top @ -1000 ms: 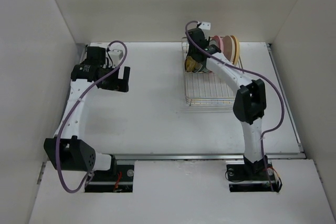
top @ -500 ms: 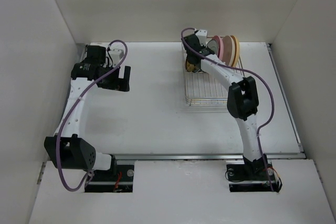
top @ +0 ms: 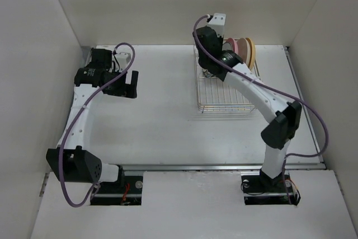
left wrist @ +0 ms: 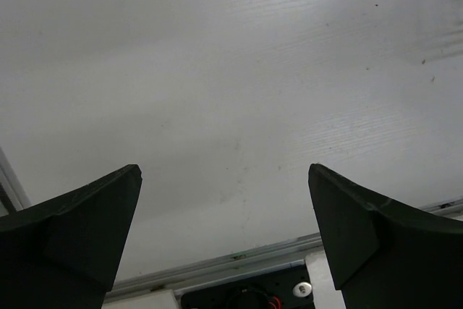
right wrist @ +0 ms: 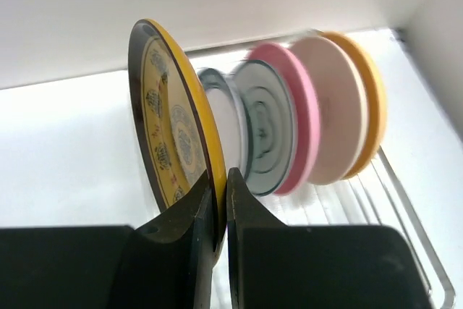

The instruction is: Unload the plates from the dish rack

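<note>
My right gripper [right wrist: 221, 179] pinches the lower rim of the small yellow patterned plate [right wrist: 168, 132]. It is held upright in the air, above the other plates [right wrist: 304, 117] in the dish rack [top: 224, 98] at 1 o'clock on the table [top: 162, 116]. My left gripper [left wrist: 224, 200] hangs with jaws wide at 10 o'clock.

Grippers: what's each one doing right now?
Left gripper: open, holding nothing.
Right gripper: shut on the yellow plate, gripping its rim.
</note>
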